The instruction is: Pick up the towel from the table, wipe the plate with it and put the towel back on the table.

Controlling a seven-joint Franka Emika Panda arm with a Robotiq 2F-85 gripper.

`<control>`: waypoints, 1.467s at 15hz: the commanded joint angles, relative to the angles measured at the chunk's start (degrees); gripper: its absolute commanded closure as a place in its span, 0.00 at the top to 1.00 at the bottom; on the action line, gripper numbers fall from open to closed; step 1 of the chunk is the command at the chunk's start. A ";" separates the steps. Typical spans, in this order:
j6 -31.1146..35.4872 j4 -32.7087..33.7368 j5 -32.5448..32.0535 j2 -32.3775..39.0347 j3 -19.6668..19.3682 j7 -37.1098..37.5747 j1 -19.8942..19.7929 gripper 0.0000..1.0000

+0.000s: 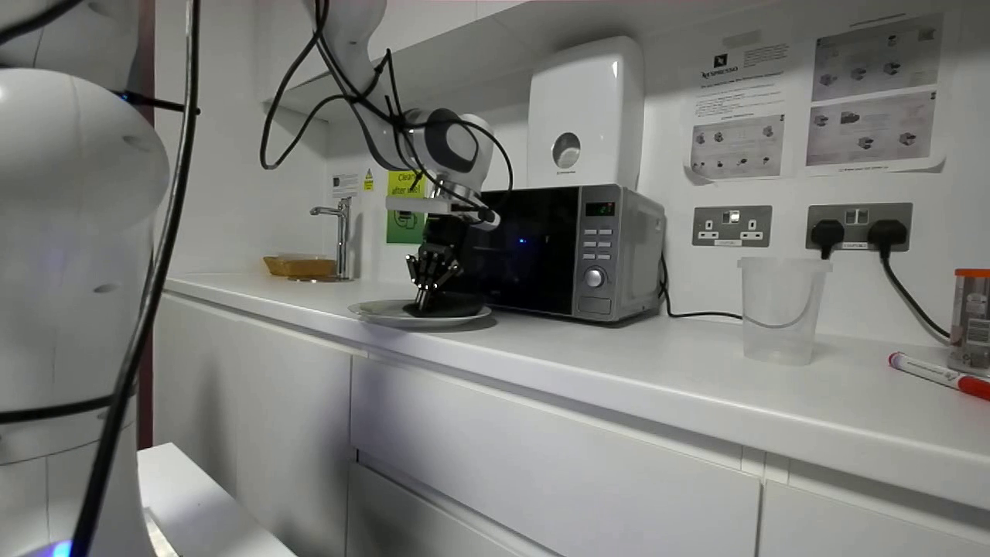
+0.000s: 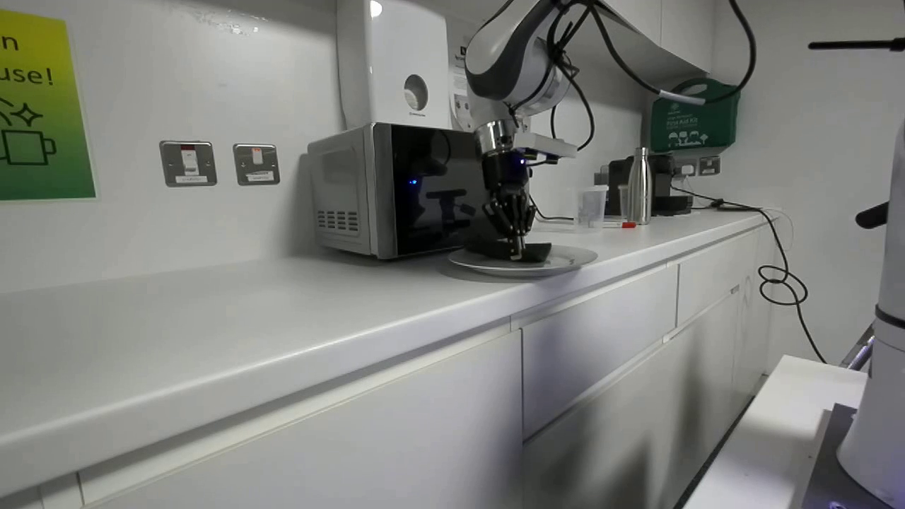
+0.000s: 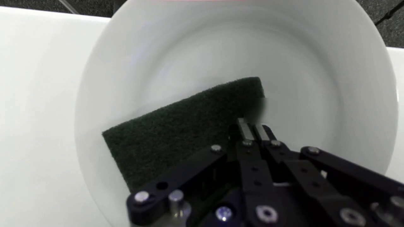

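The white plate point(image 1: 370, 309) lies on the white table point(image 1: 619, 356) near its front edge; it also shows in an exterior view point(image 2: 576, 259) and the wrist view point(image 3: 101, 82). The near-black, dark green towel point(image 3: 176, 129) lies flat on the plate, towards the left in the wrist view, and shows in both exterior views point(image 1: 456, 305) point(image 2: 535, 252). My gripper point(image 3: 251, 126) points down over the plate, also seen in both exterior views point(image 1: 422, 298) point(image 2: 518, 249). Its fingers are close together on the towel's edge. A blurred patch lies just above the fingertips, and the arm links hide part of the towel.
The black-fronted microwave point(image 1: 518, 255) stands right behind the plate. A clear plastic tub point(image 1: 781, 309), a red marker point(image 1: 936, 374) and a jar point(image 1: 971, 325) stand along the table. A tan dish point(image 1: 302, 267) sits by the tap point(image 1: 343, 236). A steel bottle point(image 2: 640, 187) stands farther along.
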 commanded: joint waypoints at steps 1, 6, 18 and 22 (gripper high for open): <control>-0.76 2.42 0.29 2.46 1.07 -0.40 0.81 0.01; -0.70 1.58 0.84 1.54 2.88 -1.12 2.45 0.01; -1.00 -1.44 2.05 -1.31 4.53 -3.14 4.08 0.01; -1.33 -3.87 2.53 -3.36 4.00 -3.95 3.62 0.01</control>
